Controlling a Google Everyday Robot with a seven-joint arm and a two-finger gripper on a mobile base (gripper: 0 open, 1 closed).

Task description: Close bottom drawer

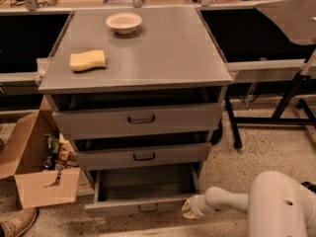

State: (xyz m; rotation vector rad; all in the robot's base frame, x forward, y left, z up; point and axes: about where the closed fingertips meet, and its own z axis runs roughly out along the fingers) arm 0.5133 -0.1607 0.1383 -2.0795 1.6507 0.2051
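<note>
The bottom drawer (118,209) is the lowest of the grey cabinet's three. It stands pulled far out, showing its bare grey inside, and its slim front panel carries a small dark handle (147,207). My gripper (189,210) is low at the bottom of the view, on the end of a white arm coming in from the right. It sits just beside the right end of the drawer's front panel, at about the panel's height. Whether it touches the panel is not visible.
The top drawer (140,119) and the middle drawer (143,156) are each pulled out a little. A yellow sponge (88,60) and a white bowl (123,21) lie on the cabinet top. An open cardboard box (42,174) stands on the floor at the left. Black table legs (284,102) stand at the right.
</note>
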